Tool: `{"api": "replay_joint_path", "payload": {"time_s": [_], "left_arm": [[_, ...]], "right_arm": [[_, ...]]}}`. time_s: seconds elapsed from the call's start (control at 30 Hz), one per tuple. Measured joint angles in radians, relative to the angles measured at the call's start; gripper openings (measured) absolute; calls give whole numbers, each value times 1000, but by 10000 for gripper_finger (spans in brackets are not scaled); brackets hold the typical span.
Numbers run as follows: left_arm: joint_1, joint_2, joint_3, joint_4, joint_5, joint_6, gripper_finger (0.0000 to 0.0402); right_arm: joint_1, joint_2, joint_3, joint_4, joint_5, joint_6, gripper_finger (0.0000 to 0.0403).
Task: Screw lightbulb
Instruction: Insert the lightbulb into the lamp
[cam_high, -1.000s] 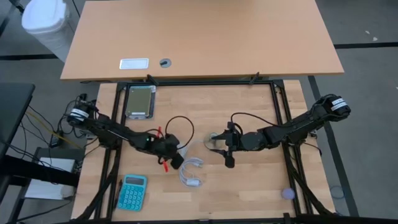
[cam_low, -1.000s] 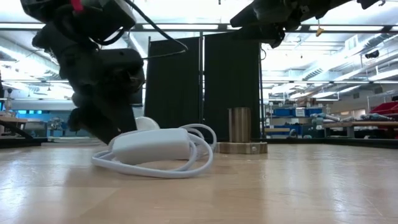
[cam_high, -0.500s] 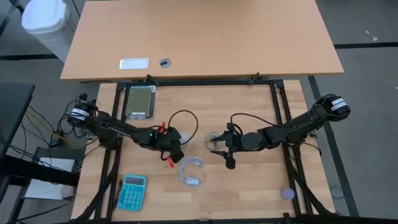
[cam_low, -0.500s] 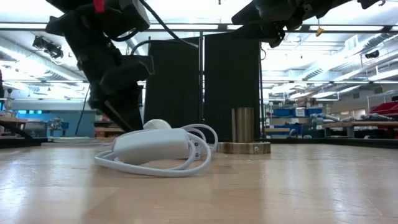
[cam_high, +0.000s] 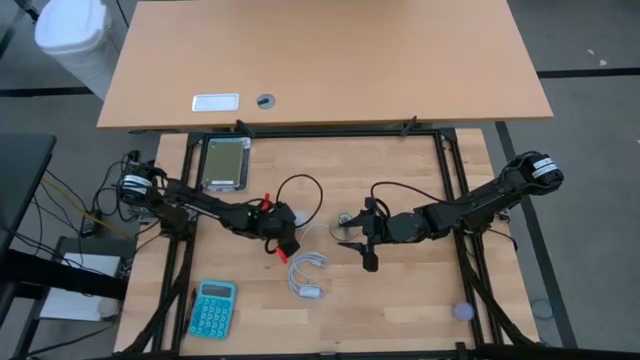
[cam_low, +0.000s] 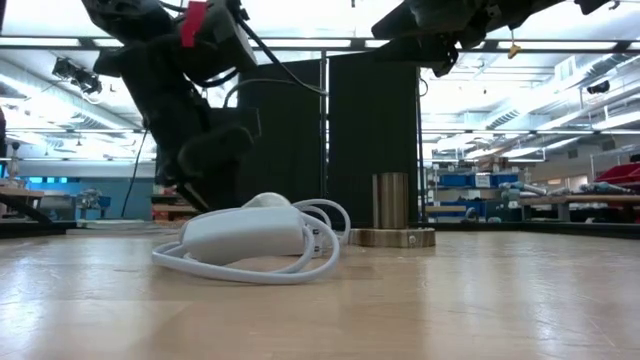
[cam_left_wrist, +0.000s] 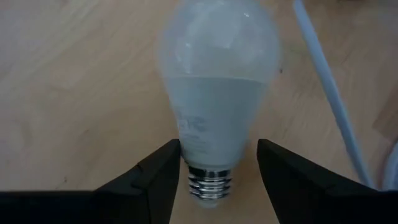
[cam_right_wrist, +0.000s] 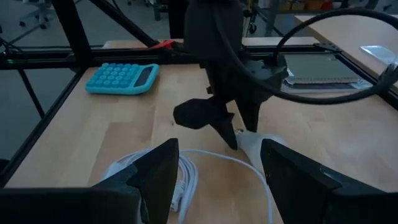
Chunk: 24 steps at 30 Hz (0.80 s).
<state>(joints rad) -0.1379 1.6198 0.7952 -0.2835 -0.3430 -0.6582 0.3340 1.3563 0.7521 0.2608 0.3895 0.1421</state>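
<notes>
The bench (cam_high: 400, 300) carries everything, with the coiled cord (cam_high: 307, 277) near its middle as the landmark. The left arm (cam_high: 200, 208) reaches in from the cord's left; its end effector (cam_left_wrist: 217, 177) sits just beside the coil, fingers (cam_left_wrist: 155, 186) open around the bulb (cam_left_wrist: 217, 93) at its narrow neck, threaded base between them, globe pointing away over the wood. In the low view the bulb (cam_low: 265, 201) shows just behind the cord's white block, seemingly resting on the bench, though contact is hard to judge. The right arm (cam_high: 470, 208) comes from the cord's right, its end effector (cam_high: 366, 252) above the socket (cam_low: 390, 215), fingers spread and empty. A calculator (cam_high: 212, 307) lies left of the cord.
</notes>
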Motion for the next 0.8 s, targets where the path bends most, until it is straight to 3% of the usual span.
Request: {"api": "replay_joint_path", "payload": {"time_s": [0.23, 0.43, 0.8], "left_arm": [[0, 0, 0, 35, -57, 238, 219], [18, 0, 0, 71, -83, 263, 219], [67, 70, 0, 135, -35, 340, 218]], "right_arm": [[0, 0, 0, 0, 0, 7, 230], [0, 0, 0, 0, 1, 13, 230], [0, 0, 0, -1, 2, 23, 230]]}}
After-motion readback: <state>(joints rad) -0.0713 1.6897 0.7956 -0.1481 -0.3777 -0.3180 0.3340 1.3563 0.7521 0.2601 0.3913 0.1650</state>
